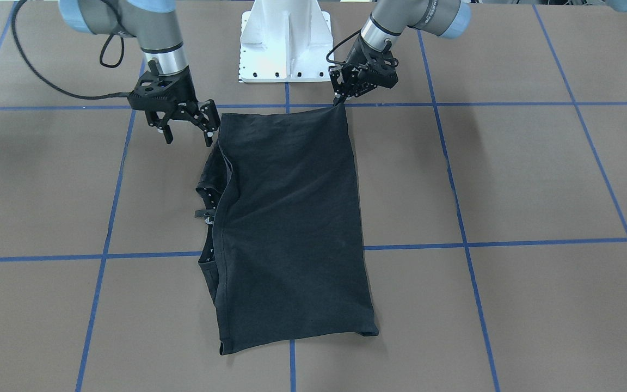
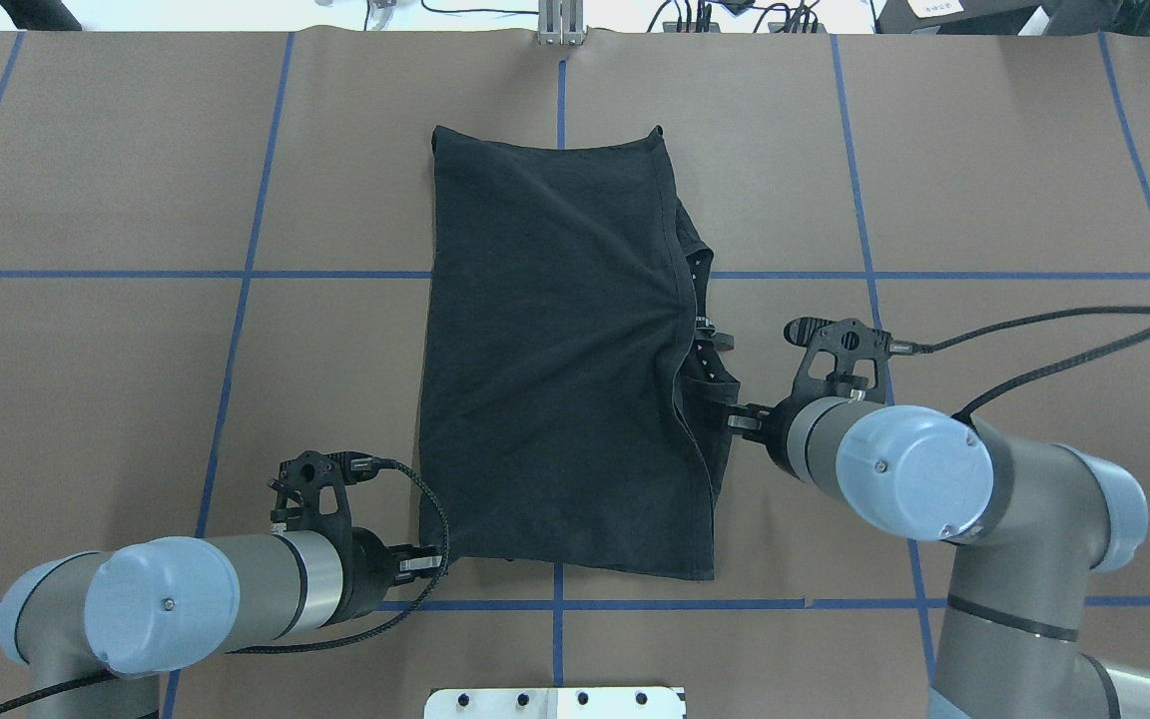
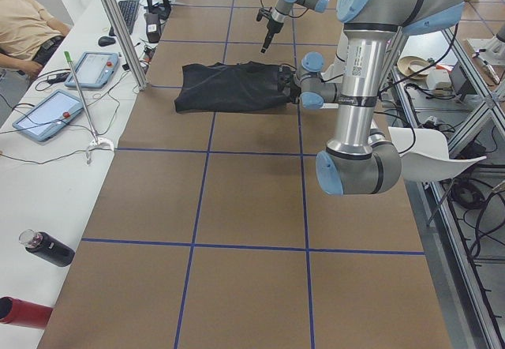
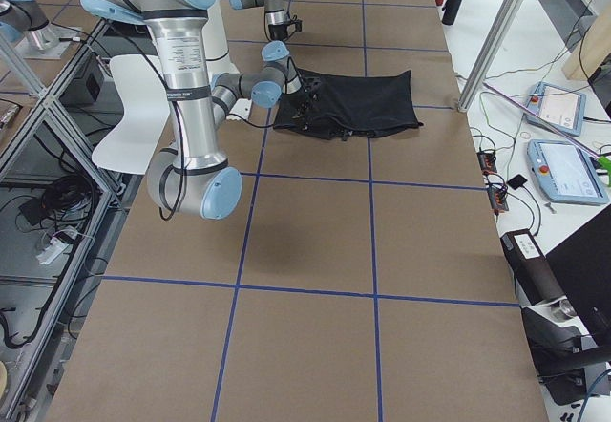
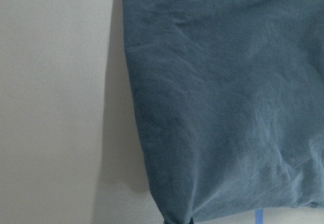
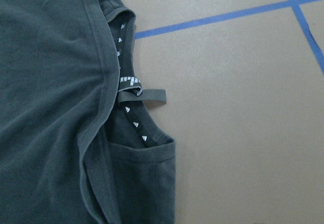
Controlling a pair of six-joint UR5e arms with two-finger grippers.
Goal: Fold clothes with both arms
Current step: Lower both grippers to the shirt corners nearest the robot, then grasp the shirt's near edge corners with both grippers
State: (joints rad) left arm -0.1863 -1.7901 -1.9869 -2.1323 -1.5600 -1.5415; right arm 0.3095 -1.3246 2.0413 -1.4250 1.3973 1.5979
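The black T-shirt [image 1: 292,218] lies folded into a long rectangle on the brown table, its print hidden. On the robot's right side, the collar [image 6: 132,113] with small white marks peeks out from under the top layer. My left gripper [image 1: 339,101] is shut on the shirt's near corner, closest to the base, and the corner looks slightly raised. It also shows low at that corner in the overhead view [image 2: 433,561]. My right gripper [image 1: 188,136] hovers open at the other near corner, one fingertip by the cloth edge, nothing between its fingers.
The white pedestal base [image 1: 286,41] stands just behind the shirt. Blue tape lines [image 1: 509,242] grid the table. In the exterior left view a side bench holds tablets [image 3: 47,116] and a dark bottle [image 3: 47,248], with a seated person [image 3: 28,25] beyond.
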